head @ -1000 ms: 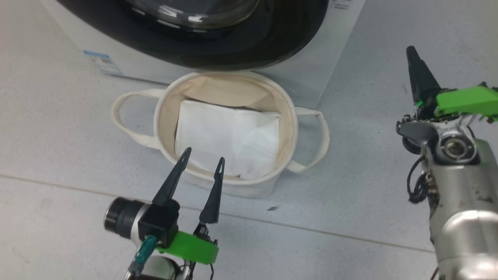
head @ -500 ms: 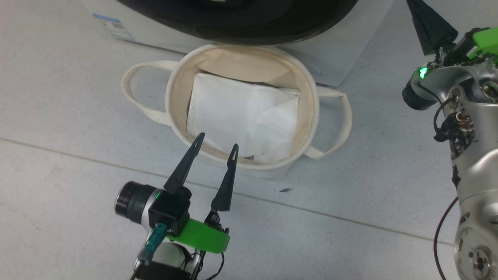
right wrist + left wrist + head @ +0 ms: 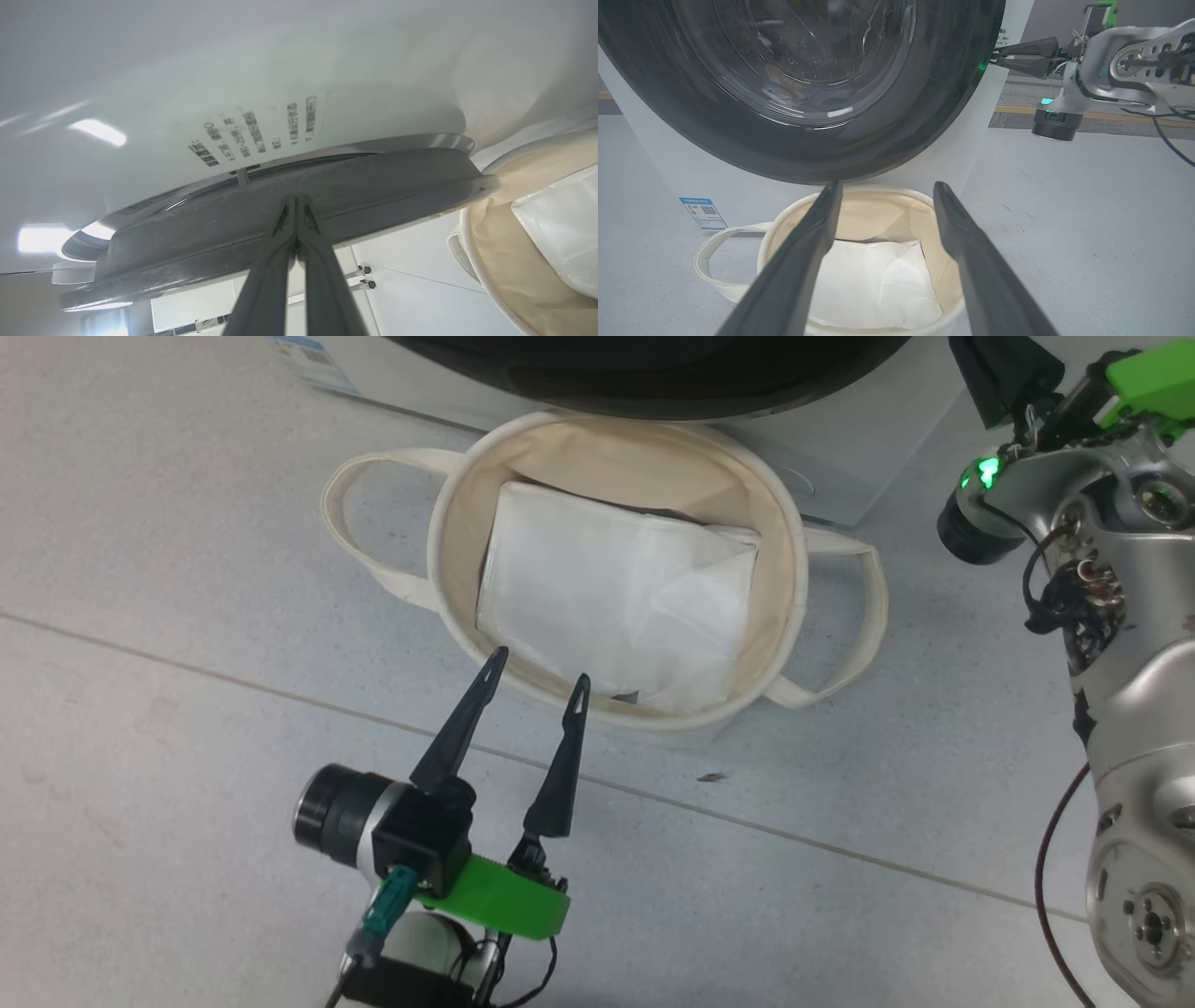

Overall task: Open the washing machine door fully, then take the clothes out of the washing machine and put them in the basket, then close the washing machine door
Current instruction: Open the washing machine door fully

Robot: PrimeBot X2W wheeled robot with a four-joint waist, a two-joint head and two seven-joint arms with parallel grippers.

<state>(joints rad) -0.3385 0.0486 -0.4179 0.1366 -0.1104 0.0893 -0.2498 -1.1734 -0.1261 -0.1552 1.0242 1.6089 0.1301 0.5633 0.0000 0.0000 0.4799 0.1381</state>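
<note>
Black fingers of the left gripper [image 3: 540,667] are spread wide with nothing between them, poised low over the floor [image 3: 187,709] just short of the basket's near rim. Cream canvas is met next: the basket [image 3: 653,723] is stood close against the foot of the washing machine [image 3: 738,193], its two loop handles out to the sides. A plain white sheet [image 3: 616,597] is folded inside it, and none of the clothes are in it. Beyond and above, the washing machine door [image 3: 878,144] is seen slightly ajar from the white front, as far as can be judged. Behind its bulging glass a dim patch of blue and pale fabric is made out inside the drum — the clothes [image 3: 798,93], it is judged. Farthest off, at the door's right edge, the right gripper [image 3: 295,198] is pressed closed on nothing, its paired tips aimed at the dark rim; whether the rim is touched cannot be told. The first step, opening the door, is therefore judged to be in hand. For the next move the closed tips would need to be hooked behind the rim's edge and drawn outward in an arc about the hinge — with care taken that the swinging door is not fouled by the basket below.
</note>
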